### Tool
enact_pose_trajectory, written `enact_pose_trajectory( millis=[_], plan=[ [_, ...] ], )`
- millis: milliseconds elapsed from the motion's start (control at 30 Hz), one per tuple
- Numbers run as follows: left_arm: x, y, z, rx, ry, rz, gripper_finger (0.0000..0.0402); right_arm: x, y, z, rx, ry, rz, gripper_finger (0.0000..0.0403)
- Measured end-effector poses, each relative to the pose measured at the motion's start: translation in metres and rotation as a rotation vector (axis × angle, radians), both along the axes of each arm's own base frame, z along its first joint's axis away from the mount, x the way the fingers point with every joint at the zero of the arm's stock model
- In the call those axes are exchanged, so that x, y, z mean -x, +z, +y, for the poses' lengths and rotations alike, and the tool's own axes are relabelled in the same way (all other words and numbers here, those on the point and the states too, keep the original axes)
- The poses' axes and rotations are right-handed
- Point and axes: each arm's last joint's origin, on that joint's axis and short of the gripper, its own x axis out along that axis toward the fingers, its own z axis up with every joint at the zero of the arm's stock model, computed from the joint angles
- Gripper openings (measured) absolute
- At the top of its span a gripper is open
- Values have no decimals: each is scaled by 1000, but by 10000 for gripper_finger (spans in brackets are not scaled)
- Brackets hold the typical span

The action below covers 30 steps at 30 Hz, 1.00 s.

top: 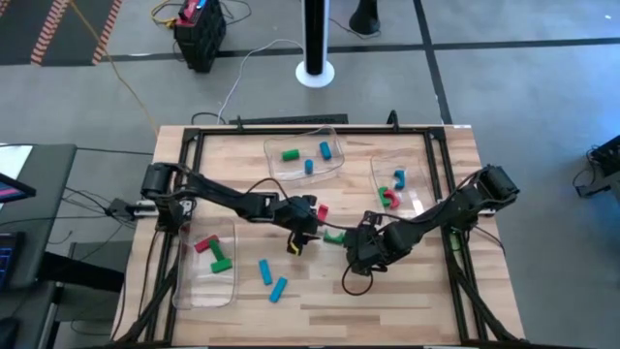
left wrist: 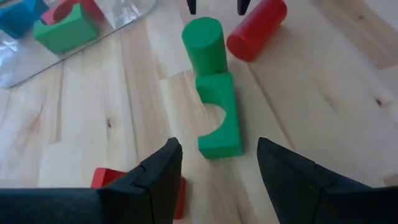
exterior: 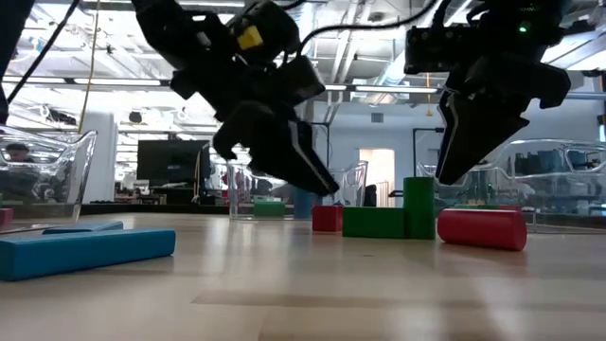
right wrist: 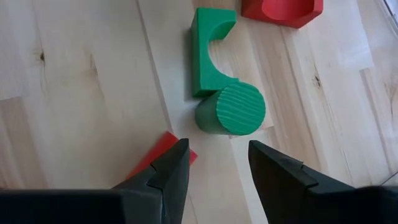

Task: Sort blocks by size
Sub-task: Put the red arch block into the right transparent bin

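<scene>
No readable text anywhere (labels or signs).

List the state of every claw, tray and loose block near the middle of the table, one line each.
Left claw: open, empty, hovering over the green arch block.
Right claw: open, empty, over the green cylinder.
Green arch block: lying flat, touching the cylinder.
Green cylinder: upright on the table.
Red cylinder: lying on its side.
Far tray: upright, holding green and blue blocks.
Left tray: holding red and green blocks.
</scene>
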Motion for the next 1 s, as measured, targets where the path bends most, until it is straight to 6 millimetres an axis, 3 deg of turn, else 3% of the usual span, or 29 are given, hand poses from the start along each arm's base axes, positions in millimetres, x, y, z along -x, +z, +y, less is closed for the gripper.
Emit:
enact_pose_trajectory(
  millis=[433, 733, 1000],
  plan=[
    [2, -4, 28, 29, 37, 41, 193, 1, 0, 0, 12, 16, 11, 195],
    [-7, -34, 32, 85, 8, 67, 134, 1, 0, 0, 14, 15, 11, 195],
    [-5, -29, 31, 45, 7, 62, 34, 1, 0, 0, 14, 15, 12, 195]
  ],
)
